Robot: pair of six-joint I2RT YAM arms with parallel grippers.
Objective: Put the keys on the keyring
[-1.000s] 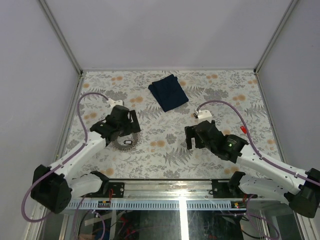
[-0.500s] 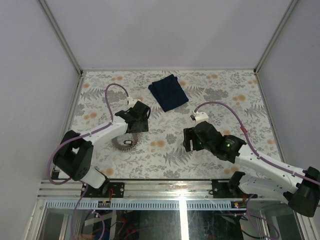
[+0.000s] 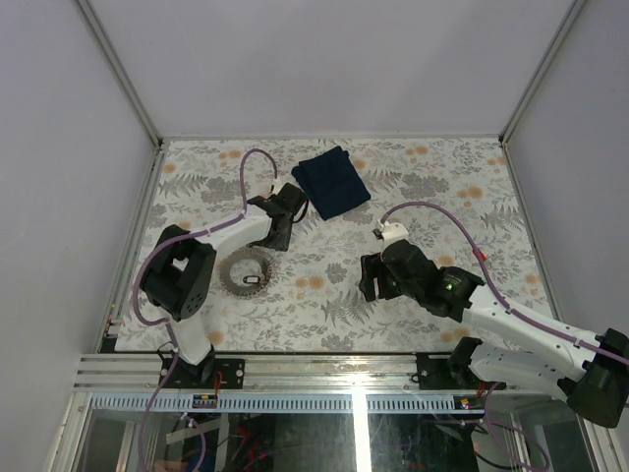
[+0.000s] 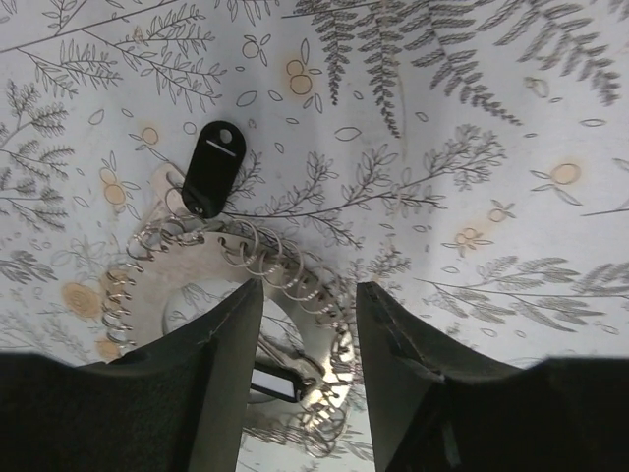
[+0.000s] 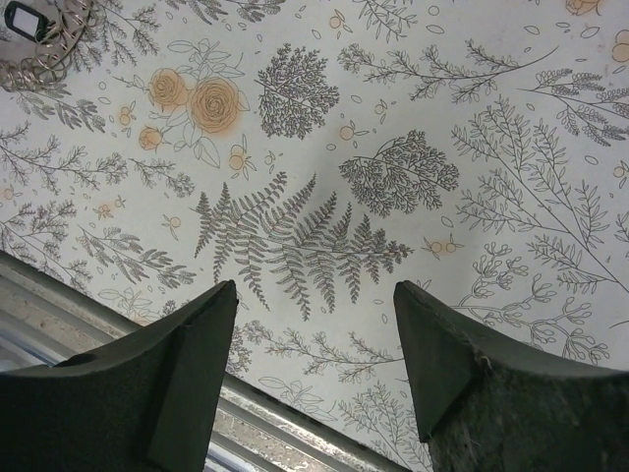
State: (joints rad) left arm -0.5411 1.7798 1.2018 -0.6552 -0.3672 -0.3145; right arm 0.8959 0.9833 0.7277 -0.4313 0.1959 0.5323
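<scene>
Keyring [image 4: 280,275] limp, light, slippery | I'd pinch coil by black key [image 4: 212,169], left-centre | my left tool [image 4: 310,295], right tool [image 5: 314,290] released, empty

Right gripper [image 5: 314,295] hangs over the floral table [image 5: 462,108], jaws spread wide, nothing between them (just fern print); keyring [image 5: 44,57] with a black key [image 5: 27,20] top-left.

Bright, even light; soft shadows; mostly sharp.
</scene>
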